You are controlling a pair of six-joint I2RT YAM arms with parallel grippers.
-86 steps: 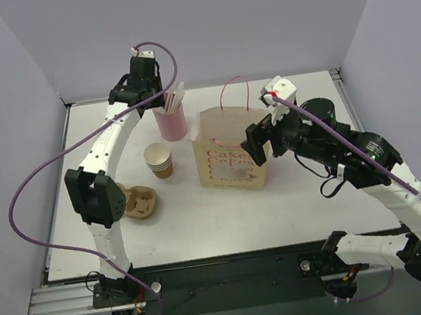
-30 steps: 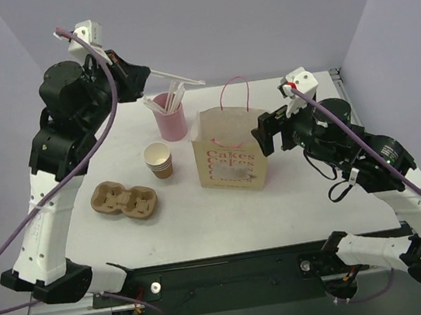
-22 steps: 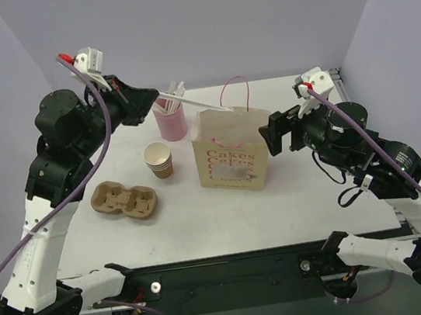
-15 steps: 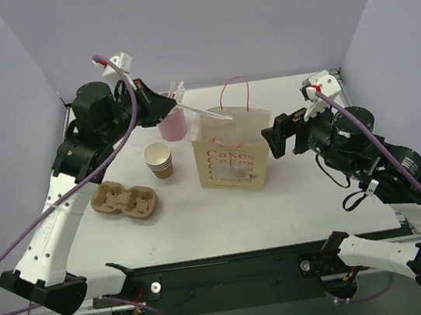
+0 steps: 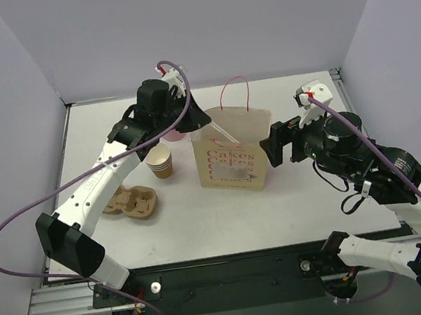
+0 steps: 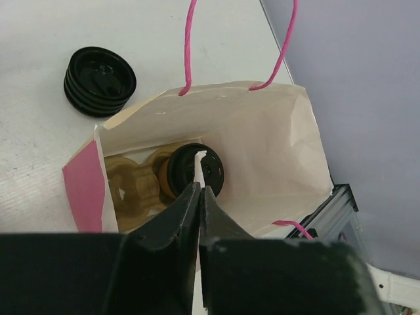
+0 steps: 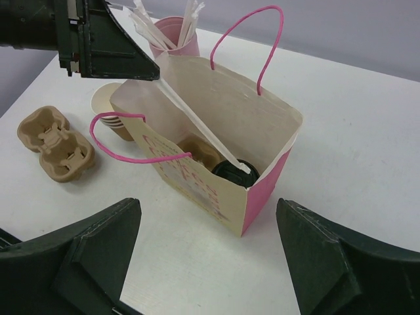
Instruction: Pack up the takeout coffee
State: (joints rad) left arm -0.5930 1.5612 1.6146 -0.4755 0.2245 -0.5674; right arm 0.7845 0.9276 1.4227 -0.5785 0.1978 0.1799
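Insertion of straw (image 6: 199, 165) into paper bag (image 6: 275, 138): left pincer (image 6: 198, 191) pinches the straw from above, so that its tip drops through the open mouth; takeout coffee (image 6: 178, 176) stands inside the bag at frame centre, seated in a pulp carrier (image 6: 134, 187), probably for stability; right pincer (image 7: 210, 259), spread wide and holding nothing, hovers beside the bag.

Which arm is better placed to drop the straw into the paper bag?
Left. The left gripper is shut on the straw, directly above the open bag, and the straw's tip reaches the lidded coffee inside. The right gripper stands open and empty beside the bag.
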